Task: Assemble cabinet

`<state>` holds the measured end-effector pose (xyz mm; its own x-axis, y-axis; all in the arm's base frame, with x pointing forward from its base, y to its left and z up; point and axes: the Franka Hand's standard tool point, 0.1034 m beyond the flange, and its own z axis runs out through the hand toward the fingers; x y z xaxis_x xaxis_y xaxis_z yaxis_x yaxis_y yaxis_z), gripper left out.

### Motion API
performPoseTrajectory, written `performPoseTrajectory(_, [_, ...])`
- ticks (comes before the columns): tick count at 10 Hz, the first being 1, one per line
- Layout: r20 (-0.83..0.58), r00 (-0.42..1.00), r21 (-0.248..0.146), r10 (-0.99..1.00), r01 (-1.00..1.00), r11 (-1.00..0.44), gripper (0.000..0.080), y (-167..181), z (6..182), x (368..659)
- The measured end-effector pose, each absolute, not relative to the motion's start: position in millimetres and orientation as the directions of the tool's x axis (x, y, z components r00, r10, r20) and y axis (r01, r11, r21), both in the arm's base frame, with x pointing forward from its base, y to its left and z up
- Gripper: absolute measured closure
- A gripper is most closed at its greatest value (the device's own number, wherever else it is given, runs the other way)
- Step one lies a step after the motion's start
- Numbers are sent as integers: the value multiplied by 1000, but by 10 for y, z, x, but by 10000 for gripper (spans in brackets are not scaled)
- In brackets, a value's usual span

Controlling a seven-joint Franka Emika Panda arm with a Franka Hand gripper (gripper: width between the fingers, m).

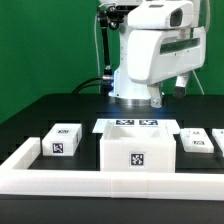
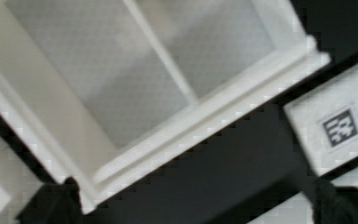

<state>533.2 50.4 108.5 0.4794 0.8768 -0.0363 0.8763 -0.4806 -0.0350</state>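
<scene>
Low white rail (image 1: 60, 180) likely keeps loose parts (image 1: 62, 140) in reach. Below the gripper (image 2: 185, 205), jaws apart and empty, the cabinet (image 1: 135, 150) lies open-side up

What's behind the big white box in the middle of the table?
The marker board lies flat right behind the big white box, with tags showing. The box covers the board's near edge. Farther back stands the robot's base.
</scene>
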Motion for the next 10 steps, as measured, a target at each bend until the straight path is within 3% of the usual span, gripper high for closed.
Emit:
performPoseTrajectory(2, [-32,410,-38,912,911,-411,150,463,1034,5225])
performPoseTrajectory(6, [-34,415,-41,909,908,-417,150,465,1015,5217])
performPoseTrajectory(7, [-34,326,-30,945,944,-327,150,451,968,5182])
performPoseTrajectory(8, [-41,211,-43,977,976,-213,150,388,924,5121])
performPoseTrajectory(10, [-42,112,-40,993,993,-114,150,347,904,5104])
